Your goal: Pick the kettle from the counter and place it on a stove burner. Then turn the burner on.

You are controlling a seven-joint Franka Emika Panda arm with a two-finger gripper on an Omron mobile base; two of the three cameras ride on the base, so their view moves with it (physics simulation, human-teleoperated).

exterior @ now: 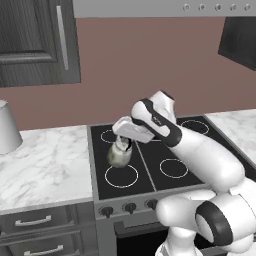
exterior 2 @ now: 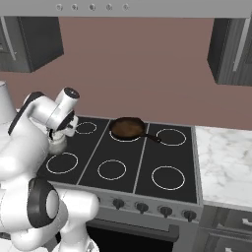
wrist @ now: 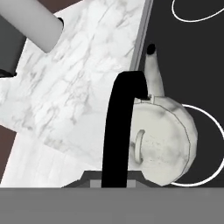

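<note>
One pale kettle (wrist: 164,140), blk arched handle.

One kettle (exterior: 119,156), one frying pan (exterior 2: 127,128), one white cone-shaped vessel (exterior: 7,127) and six burner rings (exterior 2: 168,177) are showing.

Chunky glossy white arm (exterior: 200,150), rounded segments, dark grey bands at the joints, small pale grey hand (exterior: 123,143) with dark tips.
</note>
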